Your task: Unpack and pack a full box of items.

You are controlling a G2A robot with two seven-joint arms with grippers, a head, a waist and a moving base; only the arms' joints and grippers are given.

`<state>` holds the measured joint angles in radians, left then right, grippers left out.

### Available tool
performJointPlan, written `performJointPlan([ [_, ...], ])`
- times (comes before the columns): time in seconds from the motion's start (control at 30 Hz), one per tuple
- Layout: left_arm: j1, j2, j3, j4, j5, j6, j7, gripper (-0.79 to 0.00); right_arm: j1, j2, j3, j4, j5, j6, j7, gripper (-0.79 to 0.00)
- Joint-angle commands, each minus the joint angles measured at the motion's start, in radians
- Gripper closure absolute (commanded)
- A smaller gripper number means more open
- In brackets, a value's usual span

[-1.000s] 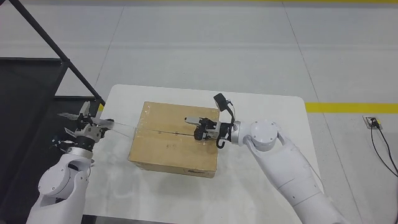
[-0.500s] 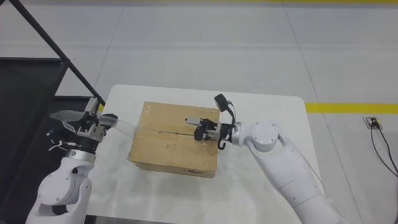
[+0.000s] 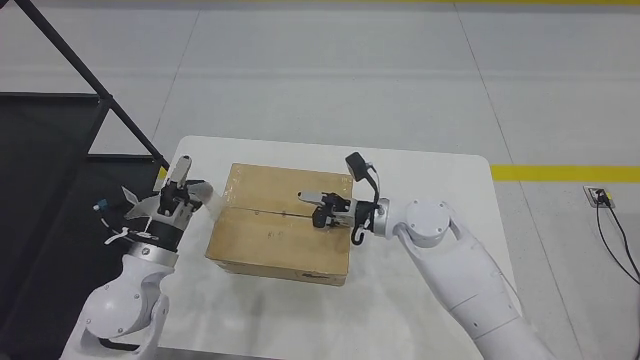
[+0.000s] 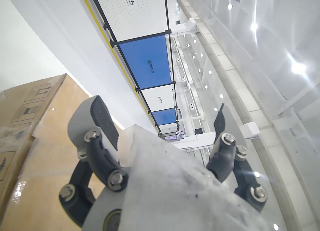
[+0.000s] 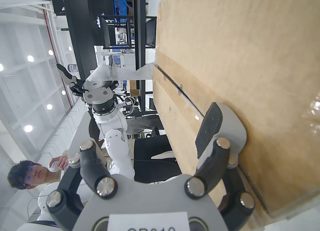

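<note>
Tape strip [image 4: 160,157] drapes across the spread left claw [image 4: 159,102]; right claw [image 5: 150,124], also spread, rests on the cardboard box [image 3: 280,222].

the box [image 3: 280,222] fills the middle of the table [image 3: 440,190]; white tabletop shows all round it, widest on the right side. a strip of tape [image 5: 140,74] stretches from the box's left end to the left gripper [image 4: 160,114], crossing that gap. the right gripper [image 3: 312,208] sits low over the lid seam, fingers spread. a black post [image 3: 90,79] slants past the table's far left corner.
</note>
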<state>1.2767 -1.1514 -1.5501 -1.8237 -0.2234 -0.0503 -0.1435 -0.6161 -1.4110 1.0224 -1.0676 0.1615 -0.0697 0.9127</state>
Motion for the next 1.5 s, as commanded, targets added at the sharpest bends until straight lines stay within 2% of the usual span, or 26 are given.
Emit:
performJointPlan([
  [0.0,-0.001,-0.002,0.015,-0.009,0.026,-0.001,0.005,-0.785,-0.006,0.002,0.004,-0.008,-0.001,0.0,-0.001,-0.785],
  [0.23,-0.009,-0.006,0.063,-0.035,0.131,0.012,0.012,-0.785,-0.034,0.011,0.021,-0.053,-0.01,0.0,-0.003,-0.785],
  [0.43,-0.039,-0.009,0.12,-0.022,0.237,0.031,-0.008,-0.785,-0.065,0.021,0.035,-0.103,-0.022,0.004,-0.001,-0.785],
  [1.07,-0.127,-0.022,0.211,0.033,0.36,0.08,-0.089,-0.785,-0.192,0.057,0.107,-0.26,-0.037,-0.007,0.001,-0.785],
  [1.33,-0.139,-0.028,0.241,0.036,0.404,0.074,-0.078,-0.785,-0.249,0.073,0.145,-0.318,-0.041,-0.013,-0.001,-0.785],
  [1.47,-0.142,-0.031,0.238,0.031,0.403,0.078,-0.07,-0.785,-0.277,0.079,0.166,-0.344,-0.022,-0.053,-0.02,-0.785],
])
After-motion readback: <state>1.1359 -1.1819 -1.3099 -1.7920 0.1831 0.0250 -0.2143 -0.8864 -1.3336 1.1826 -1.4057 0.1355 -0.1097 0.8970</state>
